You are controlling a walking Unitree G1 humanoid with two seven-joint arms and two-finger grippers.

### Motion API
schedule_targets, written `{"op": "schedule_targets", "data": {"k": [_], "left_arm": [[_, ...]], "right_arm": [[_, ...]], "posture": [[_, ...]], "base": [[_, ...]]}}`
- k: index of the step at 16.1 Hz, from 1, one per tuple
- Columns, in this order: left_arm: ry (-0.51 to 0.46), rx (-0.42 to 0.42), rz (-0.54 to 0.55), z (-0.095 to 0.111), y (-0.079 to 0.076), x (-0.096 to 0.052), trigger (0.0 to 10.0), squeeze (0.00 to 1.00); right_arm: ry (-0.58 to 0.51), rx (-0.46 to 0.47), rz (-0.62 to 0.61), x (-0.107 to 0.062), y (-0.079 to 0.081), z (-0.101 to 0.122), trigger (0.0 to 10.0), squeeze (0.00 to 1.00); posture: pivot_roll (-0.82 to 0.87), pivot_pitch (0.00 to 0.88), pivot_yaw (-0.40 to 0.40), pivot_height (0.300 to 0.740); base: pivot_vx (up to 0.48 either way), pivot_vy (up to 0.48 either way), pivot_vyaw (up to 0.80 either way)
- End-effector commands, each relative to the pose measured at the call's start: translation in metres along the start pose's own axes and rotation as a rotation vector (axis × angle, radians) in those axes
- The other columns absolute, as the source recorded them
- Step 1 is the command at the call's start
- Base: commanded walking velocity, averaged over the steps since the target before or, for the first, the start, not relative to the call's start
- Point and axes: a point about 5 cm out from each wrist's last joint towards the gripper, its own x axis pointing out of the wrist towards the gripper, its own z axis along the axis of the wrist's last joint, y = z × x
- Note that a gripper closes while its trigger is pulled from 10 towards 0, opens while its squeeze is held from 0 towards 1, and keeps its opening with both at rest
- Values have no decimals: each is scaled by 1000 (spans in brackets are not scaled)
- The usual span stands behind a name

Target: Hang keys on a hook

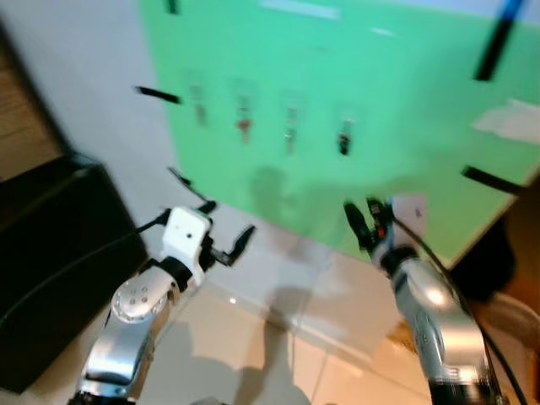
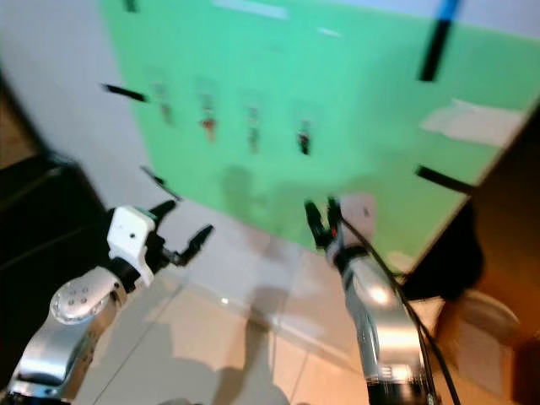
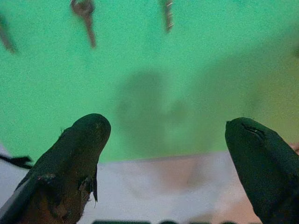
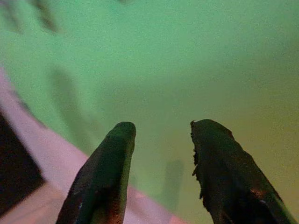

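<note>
my left end effector is raised in front of the green board, its two black fingers spread wide apart with nothing between them, aimed at the board's lower part just above its bottom edge. my right end effector is also up near the board's lower edge, fingers parted with a clear gap and empty.

four sets of keys hang in a row across the upper middle of the board, each dangling straight down with its long axis vertical: a pale set nearest the board's left edge, a reddish set, a grey set, and a dark set furthest right. the picture is blurred, so i cannot make out the hooks themselves.

black tape strips sit at the board's edges, and a white paper is stuck near its right edge. below the board runs a white wall, then pale floor tiles. a black cabinet stands beside my left arm.
</note>
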Motion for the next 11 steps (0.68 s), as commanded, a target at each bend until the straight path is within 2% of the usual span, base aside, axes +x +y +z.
{"op": "schedule_targets", "data": {"k": [1, 3, 4, 5, 6, 7, 9, 11], "left_arm": [[20, -4, 53, -5, 0, -2, 10000, 110], [41, -9, 79, -11, -3, -6, 10000, 110], [58, 12, 101, -13, -3, -6, 10000, 114], [53, 30, 122, -13, -2, -5, 10000, 118], [41, 38, 143, -11, -1, -4, 10000, 118], [40, 43, 150, -11, -1, -4, 10000, 122], [30, 92, 192, -6, -1, -7, 10000, 122], [14, 115, 242, -3, 2, -11, 10000, 125]], "right_arm": [[-45, -21, -84, -6, -5, 7, 10000, 1000], [-34, -63, -139, -14, -9, 3, 10000, 1000], [-21, -19, -175, -19, -12, 0, 10000, 1000], [-9, -16, -188, -22, -14, -3, 10000, 1000], [-5, -15, -180, -22, -14, -2, 10000, 1000], [-7, -60, -187, -22, -14, 0, 10000, 1000], [-4, -71, -147, -21, -9, 1, 10000, 1000], [-11, -92, -164, -21, -10, 2, 10000, 1000]], "posture": [[-51, 0, 13, 740], [-62, 0, 11, 740], [-63, 0, 8, 740], [-64, 0, 7, 740], [-64, 0, 6, 740], [-64, 0, 3, 740], [-57, 0, -10, 740], [-47, 0, -20, 740]], "base": [[0, 0, -800], [0, 0, -800], [0, 0, -800], [0, 0, -800], [0, 0, -800], [0, 0, -800], [0, 0, -800], [0, 0, -800]]}}
